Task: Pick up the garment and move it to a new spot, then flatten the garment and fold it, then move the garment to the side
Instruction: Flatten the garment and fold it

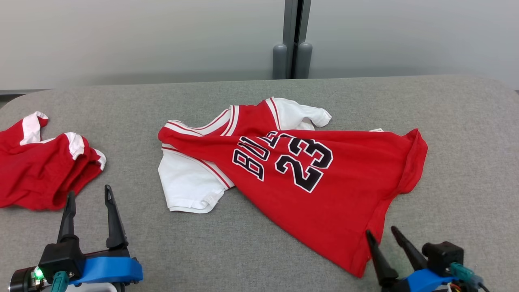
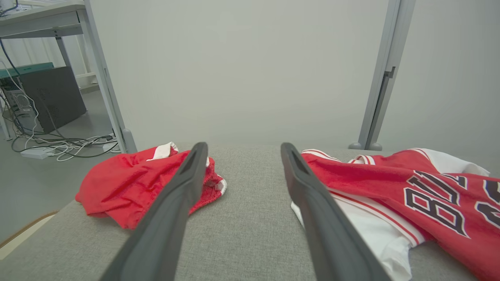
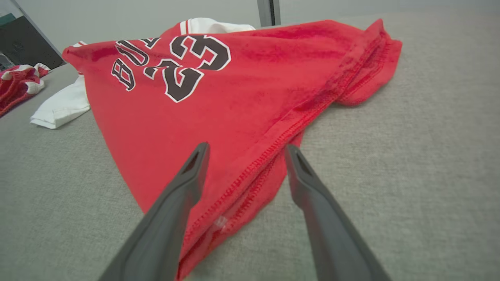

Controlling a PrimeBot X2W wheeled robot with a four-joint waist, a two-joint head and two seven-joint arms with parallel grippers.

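One jersey (image 1: 308, 178) | hem (image 3: 269, 156) by right end effector (image 1: 381, 230) | another garment leftward

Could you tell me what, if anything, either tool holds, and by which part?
Nothing: left tool and right tool are open, the right over the red cloth jersey's hem.

Red number-23 jersey (image 1: 324, 194), white sleeves, rumpled, mid-table
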